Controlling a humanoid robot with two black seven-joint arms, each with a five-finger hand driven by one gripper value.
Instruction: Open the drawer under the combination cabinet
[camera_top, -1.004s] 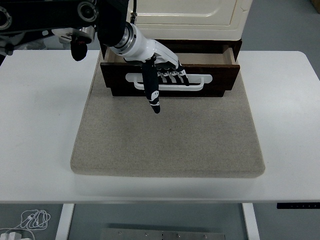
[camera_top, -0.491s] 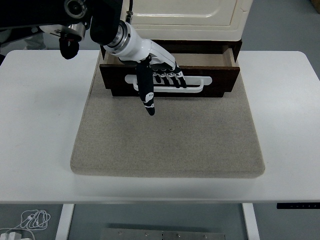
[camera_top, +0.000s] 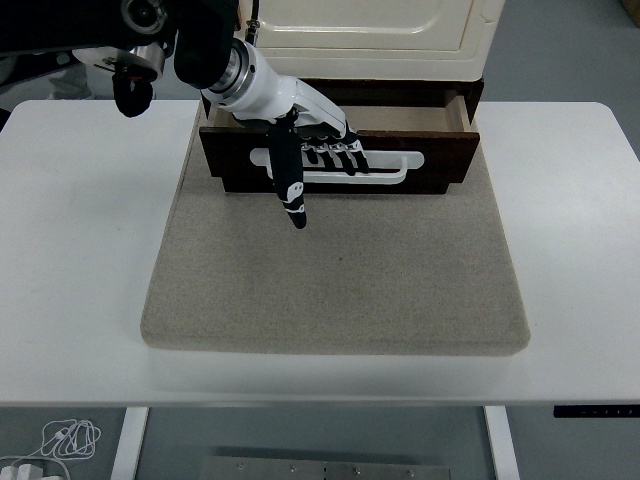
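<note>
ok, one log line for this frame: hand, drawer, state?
left hand: fingers hooked in white handle | drawer: partly pulled out under cream cabinet | on grey mat | right hand: not in view

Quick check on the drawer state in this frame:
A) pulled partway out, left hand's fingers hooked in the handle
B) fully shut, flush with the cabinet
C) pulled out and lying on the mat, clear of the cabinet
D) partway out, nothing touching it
A: the dark drawer sticks out from under the cream cabinet with its inside showing, and the left hand has its fingers through the white handle.
</note>
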